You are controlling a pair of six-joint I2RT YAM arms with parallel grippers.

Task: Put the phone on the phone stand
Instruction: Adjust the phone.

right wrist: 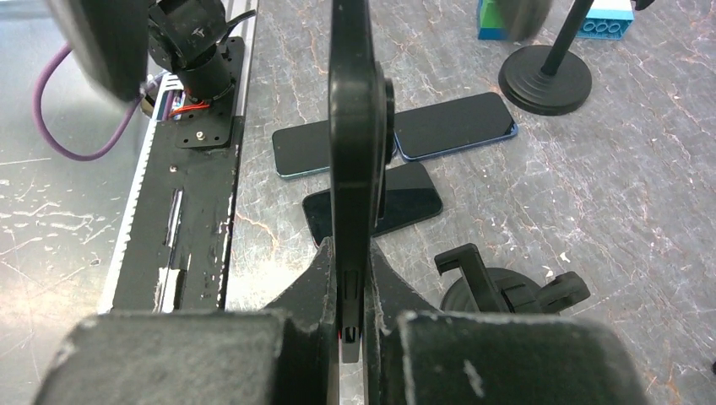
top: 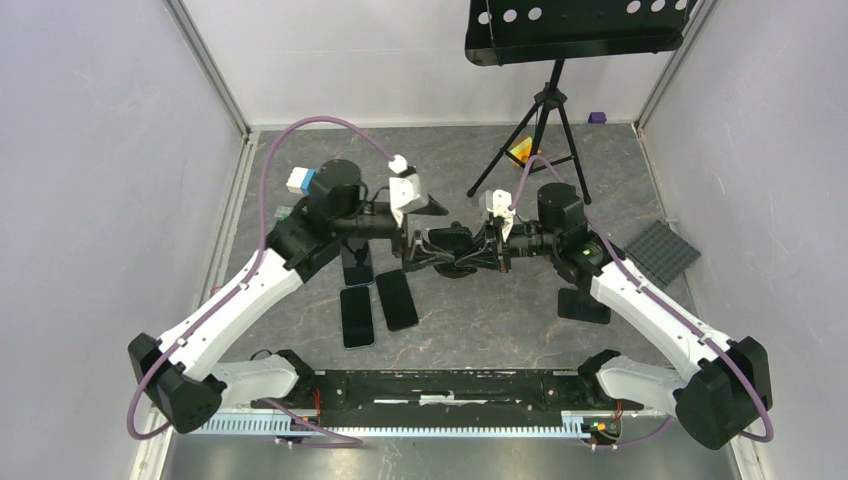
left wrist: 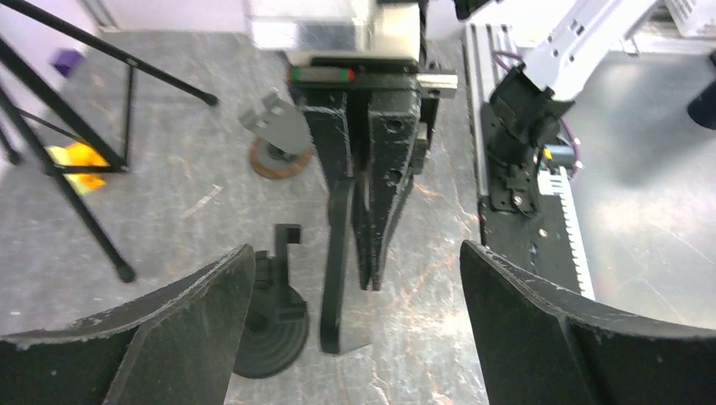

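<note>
A black phone (right wrist: 355,126), seen edge-on, is pinched at its lower end by my right gripper (right wrist: 350,278), which is shut on it and holds it above the table. The black phone stand (right wrist: 507,291) with its round base sits on the table just right of the held phone and below it. In the left wrist view the same phone (left wrist: 338,261) hangs between my left gripper's (left wrist: 355,249) wide-open fingers (left wrist: 194,329), touching neither, with the phone stand (left wrist: 274,316) beside it. From above, both grippers meet over the phone stand (top: 458,268).
Three more phones (top: 357,315) (top: 396,298) (top: 358,262) lie flat left of centre. A second dark stand (top: 583,303) sits by the right arm. A music-stand tripod (top: 545,120) stands behind, a grey studded plate (top: 660,252) at right, a blue block (top: 300,180) at left.
</note>
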